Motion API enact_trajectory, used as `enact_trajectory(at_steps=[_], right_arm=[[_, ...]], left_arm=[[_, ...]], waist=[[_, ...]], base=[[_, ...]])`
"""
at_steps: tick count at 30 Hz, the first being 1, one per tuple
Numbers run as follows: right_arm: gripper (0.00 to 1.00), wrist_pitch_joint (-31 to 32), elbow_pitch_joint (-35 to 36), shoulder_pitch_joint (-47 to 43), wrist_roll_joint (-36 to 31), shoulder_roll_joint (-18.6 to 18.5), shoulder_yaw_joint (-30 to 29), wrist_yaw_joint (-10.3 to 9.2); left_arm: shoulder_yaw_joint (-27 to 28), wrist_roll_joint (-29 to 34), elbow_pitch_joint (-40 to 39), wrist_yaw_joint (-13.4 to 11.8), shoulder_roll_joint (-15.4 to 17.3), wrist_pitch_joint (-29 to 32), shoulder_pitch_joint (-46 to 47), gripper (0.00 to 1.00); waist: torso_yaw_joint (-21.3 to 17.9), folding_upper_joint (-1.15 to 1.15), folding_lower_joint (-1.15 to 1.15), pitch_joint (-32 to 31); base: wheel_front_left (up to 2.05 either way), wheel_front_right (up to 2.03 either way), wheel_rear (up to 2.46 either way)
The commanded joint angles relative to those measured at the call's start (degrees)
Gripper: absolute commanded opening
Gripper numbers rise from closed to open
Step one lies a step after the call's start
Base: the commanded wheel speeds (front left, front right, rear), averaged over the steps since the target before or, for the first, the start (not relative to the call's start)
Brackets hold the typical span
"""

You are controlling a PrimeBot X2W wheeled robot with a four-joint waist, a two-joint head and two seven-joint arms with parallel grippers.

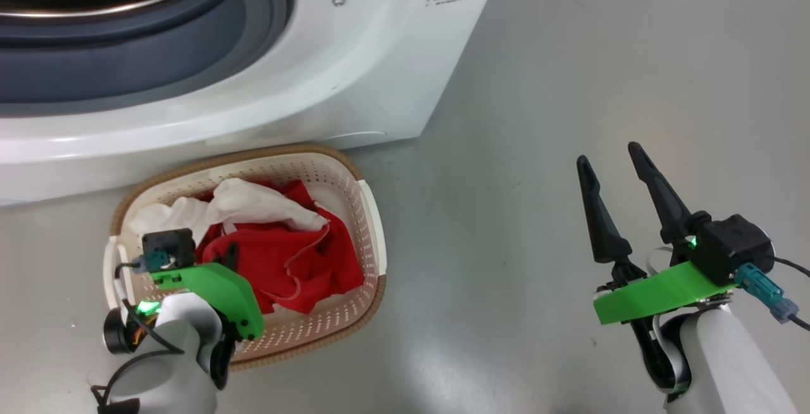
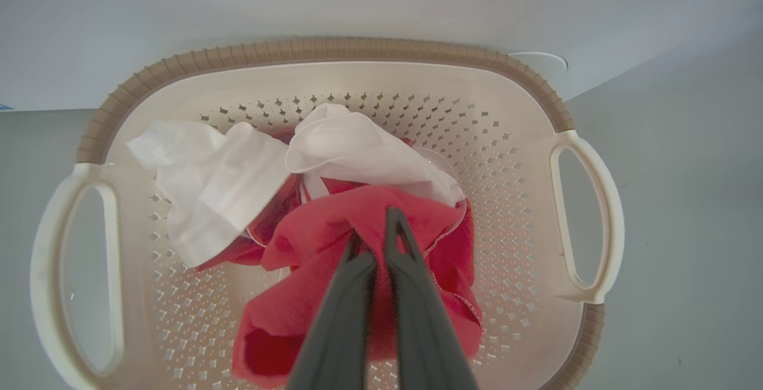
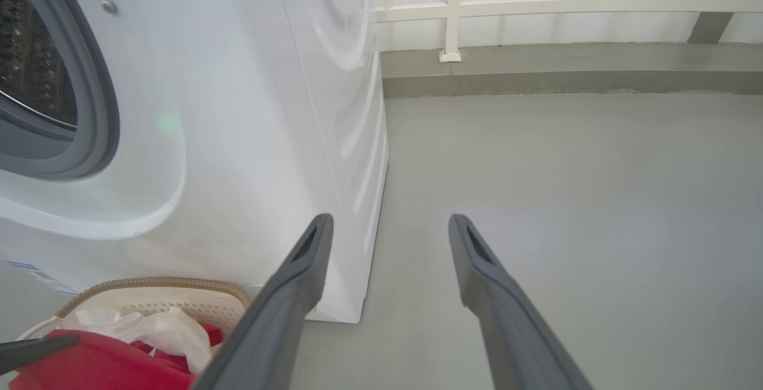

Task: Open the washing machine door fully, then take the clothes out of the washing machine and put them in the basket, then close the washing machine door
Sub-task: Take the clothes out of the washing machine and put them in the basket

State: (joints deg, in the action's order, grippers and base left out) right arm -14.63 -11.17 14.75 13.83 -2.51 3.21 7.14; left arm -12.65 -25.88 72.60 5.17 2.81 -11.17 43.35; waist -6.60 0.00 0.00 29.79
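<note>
A soft red fabric garment (image 2: 310, 241) is pinched in the left tool (image 2: 373, 226) directly above the cream perforated plastic basket (image 2: 334, 50); the right tool (image 1: 607, 153) is spread, well apart rightward.

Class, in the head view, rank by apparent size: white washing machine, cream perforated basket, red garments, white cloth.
1. White front-loading washing machine, though cropped.
2. Cream perforated plastic basket.
3. Red fabric garments.
4. White cloth piece, overlapping the red; that pair is close.
</note>
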Motion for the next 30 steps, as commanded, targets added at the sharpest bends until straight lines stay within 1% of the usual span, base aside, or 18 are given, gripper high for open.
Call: enact_trajectory(at_steps=[1,5,9,13,18,19,21,22,24,25,30], right_arm=[[1.00,-0.4,1.0,0.8,0.6,-0.4,1.7,0.35],[1.00,-0.4,0.6,1.3,1.3,-0.4,2.2,0.35],[1.00,-0.4,0.4,1.6,1.7,-0.4,2.7,0.35],[1.00,-0.4,0.2,1.8,2.0,-0.4,2.9,0.35],[1.00,-0.4,-0.1,2.1,2.3,-0.4,3.2,0.35],[1.00,-0.4,-0.2,2.1,2.3,-0.4,3.2,0.35],[1.00,-0.4,-0.4,2.1,2.4,-0.4,3.1,0.35],[1.00,-0.4,-0.5,2.1,2.4,-0.4,3.0,0.35],[1.00,-0.4,-0.7,2.1,2.4,-0.4,2.7,0.35],[1.00,-0.4,-0.8,2.0,2.3,-0.4,2.6,0.35],[1.00,-0.4,-1.2,1.6,2.0,-0.4,2.4,0.35]], left_arm=[[1.4,-0.4,-0.2,-0.5,1.8,0.3,0.1,0.00],[1.7,-1.0,0.7,-2.2,2.4,4.4,0.3,0.00],[1.9,-1.7,1.1,-3.4,3.2,8.5,0.1,0.00],[1.9,-2.0,1.2,-3.6,3.8,10.1,0.0,0.00],[1.1,-1.7,1.3,-3.4,4.5,10.3,0.2,0.00],[0.9,-1.6,1.3,-3.3,4.5,10.2,0.2,0.02],[0.7,-1.6,1.3,-3.1,4.5,9.4,0.4,0.33],[0.6,-1.5,1.3,-3.0,4.5,9.0,0.4,0.44],[0.4,-1.5,1.3,-2.9,4.5,7.9,0.6,0.85],[0.3,-1.6,1.3,-2.8,4.4,7.5,0.5,1.00],[-0.2,-1.7,1.3,-2.1,4.0,5.8,0.2,1.00]], waist=[[-0.5,0.00,0.00,0.6],[-1.1,0.00,0.00,1.4],[-1.7,0.00,0.00,1.9],[-2.2,0.00,0.00,2.2],[-2.5,0.00,0.00,2.2],[-2.5,0.00,0.00,2.1],[-2.5,0.00,0.00,1.9],[-2.4,0.00,0.00,1.7],[-2.2,0.00,0.00,1.2],[-2.0,0.00,0.00,0.9],[-1.1,0.00,0.00,-0.9]], base=[[0.00,0.00,0.00],[0.00,0.00,0.00],[0.00,0.00,0.00],[0.00,0.00,0.00],[0.00,0.00,0.00],[0.00,0.00,0.00],[0.00,0.00,0.00],[0.00,0.00,0.00],[0.00,0.00,0.00],[0.00,0.00,0.00],[0.00,0.00,0.00]])
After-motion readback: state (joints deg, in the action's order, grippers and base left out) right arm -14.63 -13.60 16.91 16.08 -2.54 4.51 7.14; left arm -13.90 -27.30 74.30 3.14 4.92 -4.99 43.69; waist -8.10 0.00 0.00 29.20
